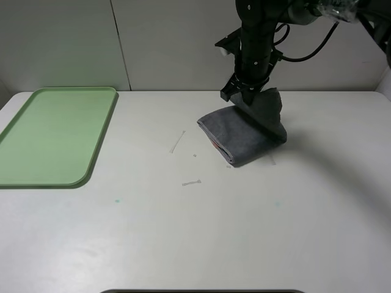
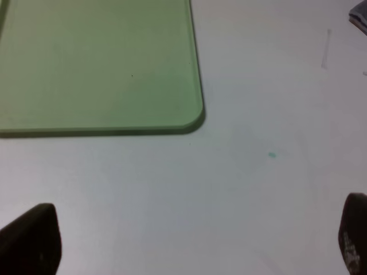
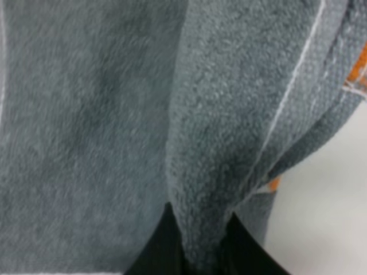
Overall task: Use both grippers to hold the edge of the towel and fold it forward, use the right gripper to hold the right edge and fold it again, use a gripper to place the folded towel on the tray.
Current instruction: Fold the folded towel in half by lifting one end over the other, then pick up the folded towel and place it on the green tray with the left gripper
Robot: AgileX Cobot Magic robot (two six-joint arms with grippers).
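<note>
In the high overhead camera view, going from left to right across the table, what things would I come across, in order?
pale green tray → faint scratch marks on the tabletop → folded grey towel

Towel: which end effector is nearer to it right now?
Right. The right end effector grips the towel by its raised edge. The left end effector, open, hangs over the table by the tray, well away.
</note>
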